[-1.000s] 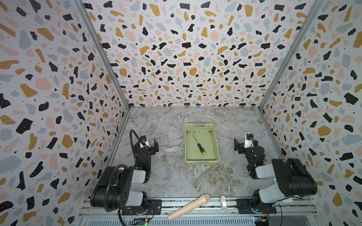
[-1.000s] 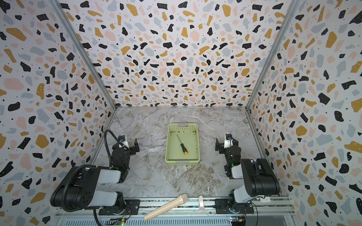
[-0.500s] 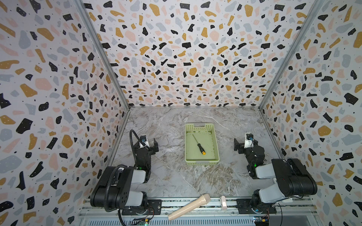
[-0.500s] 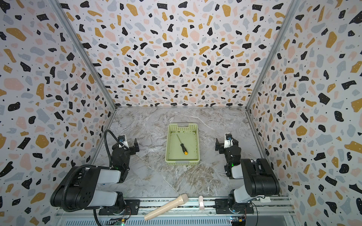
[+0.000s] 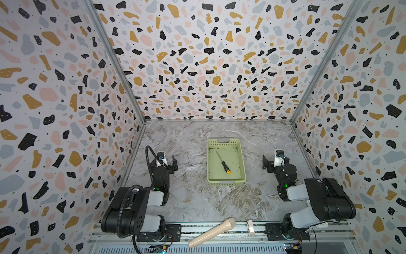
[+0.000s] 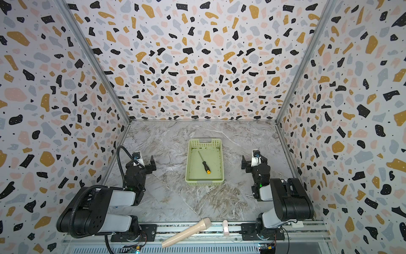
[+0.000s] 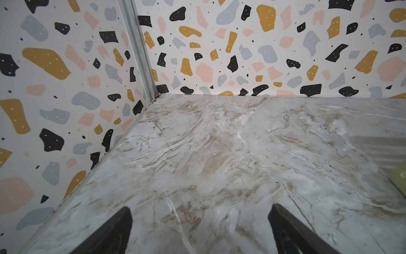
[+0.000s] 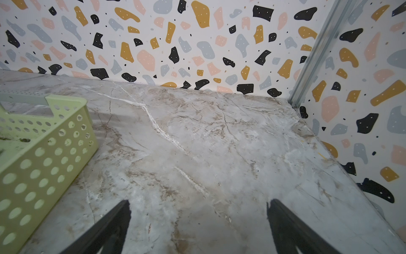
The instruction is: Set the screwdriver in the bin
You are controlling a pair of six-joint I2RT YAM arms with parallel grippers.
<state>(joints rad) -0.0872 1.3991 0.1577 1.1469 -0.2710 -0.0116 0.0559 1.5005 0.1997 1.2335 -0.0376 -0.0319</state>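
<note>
- Plainly, the screwdriver [image 5: 222,162] lies flat on the floor of the bin [image 5: 226,142]. It is slanted, with its silver tip toward the far left corner and its orange cap toward the near right. No part of it crosses the rim.
- The bin sits in the middle of the marble table [image 5: 186,143], between the two grippers and apart from both.
- The left gripper [image 7: 200,209] is released. In its wrist view the two dark fingers [image 7: 114,233] stand wide with only bare marble between them.
- The right gripper [image 8: 198,202] is likewise released and grasps nothing. Its wrist view shows the bin's perforated side off to one side, not between the fingers.
- Both grippers rest low, one at the near left and one at the near right, well apart from the bin.
- By my judgement the placing is done, so the step in hand is only to rest clear and confirm the result.
- Doing that well means leaving the bin untouched, since a nudge to its light lattice wall could slide it or shift the tool.
- A beige cylinder [image 5: 212,235] and a small white piece [image 5: 250,227] lie on the near rail [image 5: 197,227]. Neither belongs to the task, so both are best left alone.
</note>
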